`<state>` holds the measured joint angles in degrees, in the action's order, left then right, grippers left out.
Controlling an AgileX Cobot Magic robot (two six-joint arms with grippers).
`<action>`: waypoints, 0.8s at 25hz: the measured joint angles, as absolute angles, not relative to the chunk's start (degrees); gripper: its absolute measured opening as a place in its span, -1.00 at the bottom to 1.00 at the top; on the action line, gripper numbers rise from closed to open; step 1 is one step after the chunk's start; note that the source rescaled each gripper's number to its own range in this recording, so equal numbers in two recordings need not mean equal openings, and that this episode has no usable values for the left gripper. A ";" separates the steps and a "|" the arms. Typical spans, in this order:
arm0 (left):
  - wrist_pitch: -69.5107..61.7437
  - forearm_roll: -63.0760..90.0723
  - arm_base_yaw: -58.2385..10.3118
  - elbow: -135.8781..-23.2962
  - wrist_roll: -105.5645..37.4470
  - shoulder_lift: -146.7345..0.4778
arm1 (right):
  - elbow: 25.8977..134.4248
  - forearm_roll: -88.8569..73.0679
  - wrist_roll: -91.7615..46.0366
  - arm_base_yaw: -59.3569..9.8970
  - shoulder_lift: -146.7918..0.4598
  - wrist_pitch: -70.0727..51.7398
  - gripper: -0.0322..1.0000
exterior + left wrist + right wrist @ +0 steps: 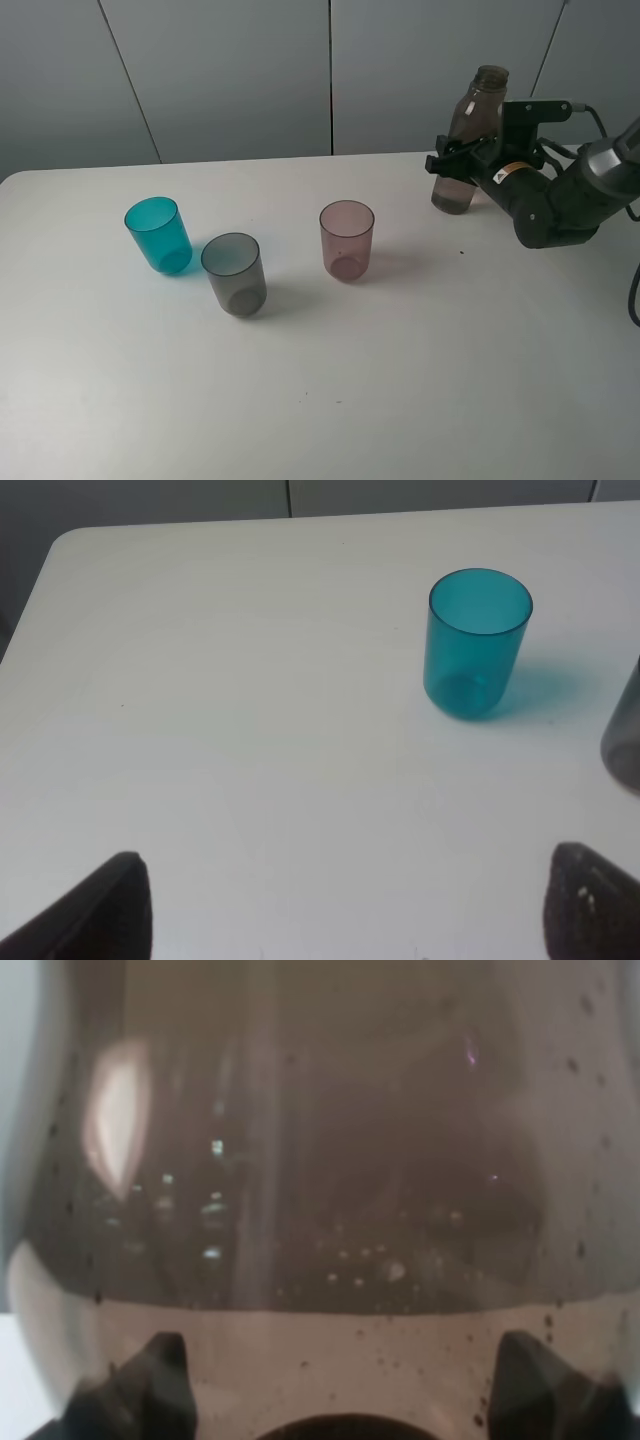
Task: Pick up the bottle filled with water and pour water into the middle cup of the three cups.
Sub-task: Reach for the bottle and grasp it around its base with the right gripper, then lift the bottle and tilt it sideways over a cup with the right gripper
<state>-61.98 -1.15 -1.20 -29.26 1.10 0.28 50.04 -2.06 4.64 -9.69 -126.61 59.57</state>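
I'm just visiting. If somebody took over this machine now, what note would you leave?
Left gripper: open above the table near the teal cup.
Right gripper: at the bottle; firm grip unclear.
The bottle stands upright, far right. The grey cup sits between the teal cup and the pink cup, apparently empty.
Done: reach to the bottle. To do: lift, carry, pour into the grey cup.
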 joint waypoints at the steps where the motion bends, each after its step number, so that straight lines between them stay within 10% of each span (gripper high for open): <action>1: -61.98 -1.15 -1.20 -29.26 1.10 0.28 | 50.04 -2.06 4.65 -9.69 -126.61 59.57 -0.93; 20: -61.98 -1.15 -1.20 -29.26 1.10 0.28 | 53.53 17.20 5.97 -10.30 -117.44 50.37 -0.93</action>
